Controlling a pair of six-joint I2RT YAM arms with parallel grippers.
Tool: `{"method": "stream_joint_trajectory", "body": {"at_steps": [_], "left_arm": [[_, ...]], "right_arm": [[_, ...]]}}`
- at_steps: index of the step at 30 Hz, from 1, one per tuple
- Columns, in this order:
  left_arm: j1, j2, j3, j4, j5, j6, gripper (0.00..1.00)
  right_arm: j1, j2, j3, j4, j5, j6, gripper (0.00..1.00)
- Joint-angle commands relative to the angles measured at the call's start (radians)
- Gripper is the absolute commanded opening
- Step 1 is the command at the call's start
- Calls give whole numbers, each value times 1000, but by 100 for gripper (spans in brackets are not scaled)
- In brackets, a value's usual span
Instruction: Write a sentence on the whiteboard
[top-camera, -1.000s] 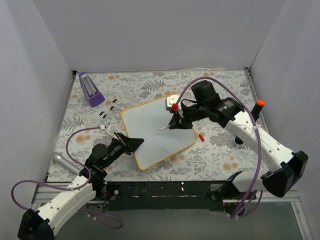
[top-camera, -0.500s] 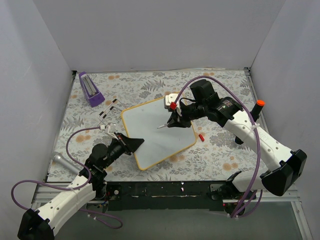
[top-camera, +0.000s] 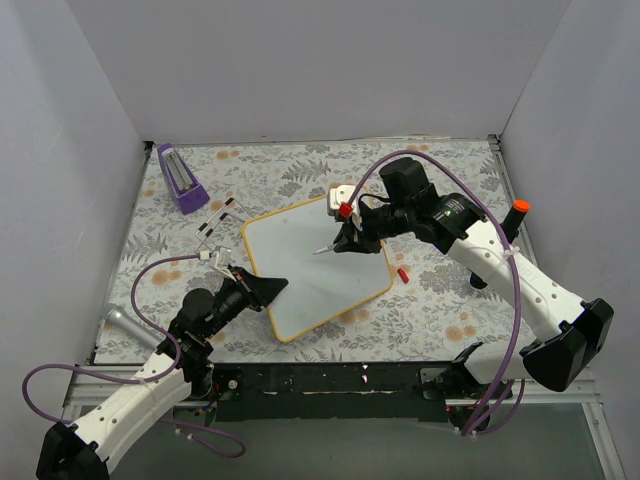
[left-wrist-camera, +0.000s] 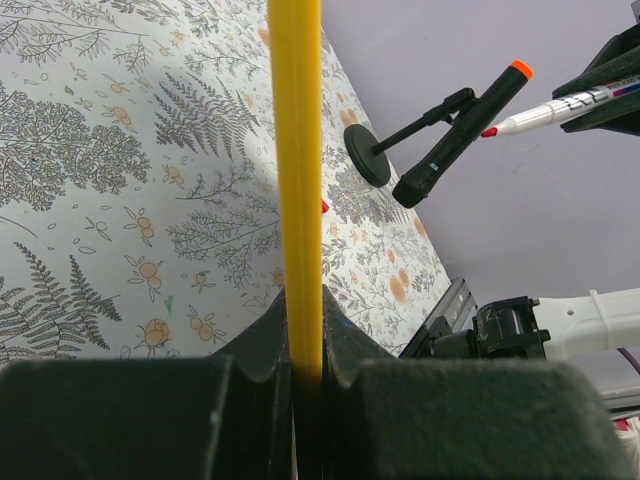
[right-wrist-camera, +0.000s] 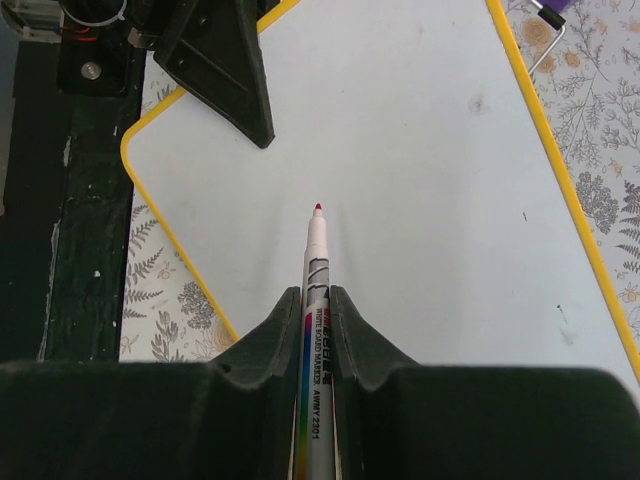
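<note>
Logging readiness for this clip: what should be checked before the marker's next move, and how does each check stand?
1. Whiteboard steadied: left gripper has its jaws shut on the yellow frame. Ok.
2. Marker secured: right gripper has its jaws shut on the barrel. Ok.
3. Marker uncapped: red tip is exposed. Ok.
4. Tip over the white surface, inside the frame: ok.
5. Tip touching the surface: cannot tell.
6. Writing on the board: not ok, none visible.
</note>
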Motion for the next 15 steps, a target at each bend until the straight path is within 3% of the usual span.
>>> {"method": "stream_joint_trajectory", "body": {"at_steps": [1,15], "left_arm": [[2,-38,38,112,18,5,0],[2,-49,32,108,21,4,0]], "right_arm": [[7,9,47,39,1,13,1],[13,15,57,45,8,18,1]]}}
